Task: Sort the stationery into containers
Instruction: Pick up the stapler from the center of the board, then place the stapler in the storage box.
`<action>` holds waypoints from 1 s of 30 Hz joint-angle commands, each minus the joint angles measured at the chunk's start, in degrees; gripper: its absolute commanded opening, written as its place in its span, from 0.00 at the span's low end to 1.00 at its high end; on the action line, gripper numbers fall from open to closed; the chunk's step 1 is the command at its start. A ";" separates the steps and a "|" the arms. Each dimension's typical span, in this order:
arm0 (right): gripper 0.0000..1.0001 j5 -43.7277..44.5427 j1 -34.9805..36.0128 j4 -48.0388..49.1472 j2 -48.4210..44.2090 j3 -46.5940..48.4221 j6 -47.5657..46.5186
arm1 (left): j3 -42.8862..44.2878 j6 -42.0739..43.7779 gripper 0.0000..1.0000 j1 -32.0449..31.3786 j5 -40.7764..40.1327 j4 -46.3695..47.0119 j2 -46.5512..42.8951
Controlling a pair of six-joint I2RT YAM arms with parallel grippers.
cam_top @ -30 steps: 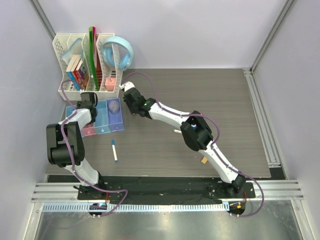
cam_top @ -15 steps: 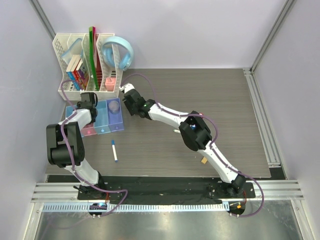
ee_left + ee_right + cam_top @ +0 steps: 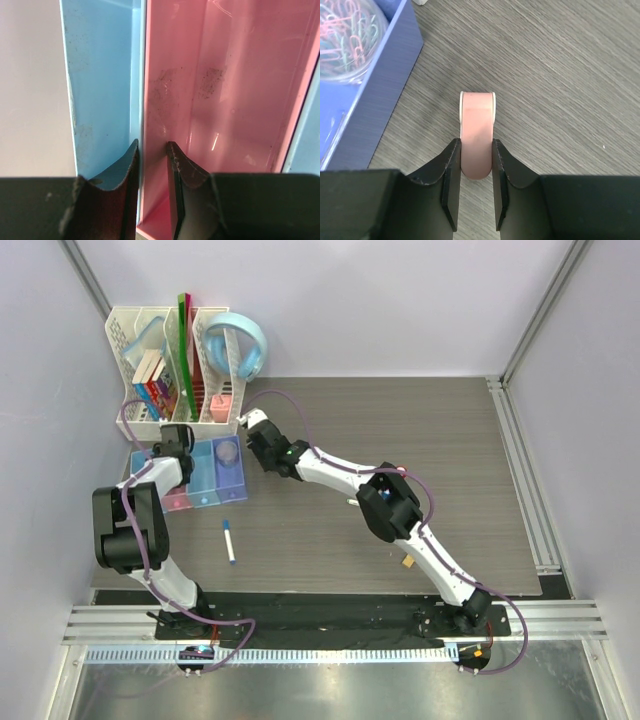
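A row of containers stands at the far left: blue, pink, blue and purple. My left gripper is shut on the wall between the first blue bin and the pink bin, one finger in each. My right gripper is shut on a pink mini stapler lying on the table beside the purple bin. A white marker with a blue cap lies near the front. A thin white pen peeks out under the right arm. A tan eraser lies at front right.
A clear jar of paper clips sits in the purple bin. Behind the bins stands a white mesh organizer with books, a green ruler and light-blue headphones. A metal rail runs along the table's right edge.
The right arm has shifted slightly downward, its gripper staying by the purple bin. The left arm has not moved.
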 commanded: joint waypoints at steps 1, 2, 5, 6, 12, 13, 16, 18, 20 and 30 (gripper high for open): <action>0.13 0.50 0.17 1.09 -8.48 -0.47 -2.91 | -1.08 -1.57 0.20 1.10 4.30 -1.95 5.16; 0.14 0.32 0.17 1.00 -9.19 -0.91 -3.00 | -0.82 -1.92 0.21 1.10 4.48 -2.13 5.16; 0.13 -0.03 0.17 0.65 -11.56 -2.14 -3.00 | -0.20 -2.10 0.20 0.49 4.92 -2.31 5.60; 0.13 -0.21 0.26 0.47 -12.18 -2.23 -3.00 | 0.06 -2.10 0.20 0.31 4.92 -2.39 5.86; 0.13 -2.05 0.96 -0.76 -15.17 -1.45 -3.00 | 1.73 -2.71 0.20 -1.09 4.65 -3.09 6.83; 0.13 -2.84 1.14 -1.11 -15.44 -1.36 -3.00 | 1.82 -2.71 0.20 -1.53 4.57 -3.27 7.09; 0.13 -4.33 2.01 -1.55 -15.70 -0.39 -3.00 | 2.52 -3.06 0.20 -2.50 4.30 -3.71 7.27; 0.13 -5.04 2.54 -1.81 -15.27 0.49 -3.00 | 3.05 -3.33 0.20 -3.20 4.39 -3.97 7.27; 0.13 -5.91 3.33 -2.25 -14.91 1.36 -3.00 | 3.49 -3.50 0.20 -3.46 4.22 -4.59 7.27; 0.13 -7.33 5.79 -3.13 -11.93 5.23 -3.00 | 3.58 -3.59 0.20 -4.52 3.86 -5.38 6.57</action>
